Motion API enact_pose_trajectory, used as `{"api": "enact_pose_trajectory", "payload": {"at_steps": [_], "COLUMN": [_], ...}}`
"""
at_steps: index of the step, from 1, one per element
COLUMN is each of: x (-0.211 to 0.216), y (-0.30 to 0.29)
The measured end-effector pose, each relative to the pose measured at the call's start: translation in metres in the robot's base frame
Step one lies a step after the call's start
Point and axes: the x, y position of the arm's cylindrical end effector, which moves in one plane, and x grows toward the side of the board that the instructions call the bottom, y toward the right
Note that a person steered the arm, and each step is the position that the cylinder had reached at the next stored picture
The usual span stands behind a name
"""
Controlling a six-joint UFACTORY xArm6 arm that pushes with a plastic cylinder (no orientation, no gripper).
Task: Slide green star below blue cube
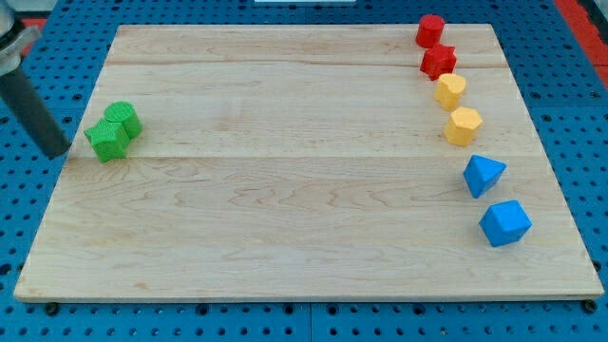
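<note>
The single camera looks down on the wooden desk (285, 190). I carry no pincer, so nothing is clenched or released; I end in a dark rod, and my tip (59, 152) sits at the desk's left edge, just left of the two green blocks.

The green star (107, 140) lies near the left edge, touching a second green block (124, 119) that sits just above and to its right. Which of the two is really the star is hard to tell at this size; I take the lower one.

The blue cube (504, 223) is far across on the right, the lowest of a column: red cylinder (430, 30), red block (438, 61), two yellow blocks (450, 90) (464, 125), and a blue wedge-like block (484, 175).

The push across looks risky. Both greens touch, so I may drag the wrong one along. On so long a slide the star could slip off my tip. Little desk remains below the cube, so overshooting might send the star off the bottom edge or knock the cube.
</note>
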Motion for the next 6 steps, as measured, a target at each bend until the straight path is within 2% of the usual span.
{"api": "enact_pose_trajectory", "payload": {"at_steps": [1, 3, 6], "x": [-0.011, 0.034, 0.053], "y": [0.047, 0.118, 0.231]}}
